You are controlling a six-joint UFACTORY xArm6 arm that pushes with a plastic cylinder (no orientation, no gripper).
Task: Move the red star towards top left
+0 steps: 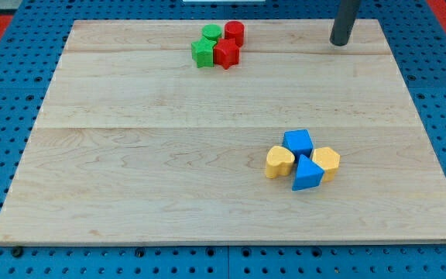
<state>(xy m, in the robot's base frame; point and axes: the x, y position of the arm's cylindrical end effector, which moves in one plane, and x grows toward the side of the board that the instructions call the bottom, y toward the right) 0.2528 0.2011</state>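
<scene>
The red star (226,53) lies near the board's top edge, a little left of centre. It touches a green star (203,53) on its left, a green round block (211,33) above-left and a red round block (235,33) above. My tip (339,43) is at the top right of the board, well to the right of the red star and apart from every block.
A second cluster sits at the lower right: a blue cube (298,142), a blue triangular block (307,173), a yellow heart-like block (279,162) and a yellow block (326,162). The wooden board (130,155) lies on a blue pegboard.
</scene>
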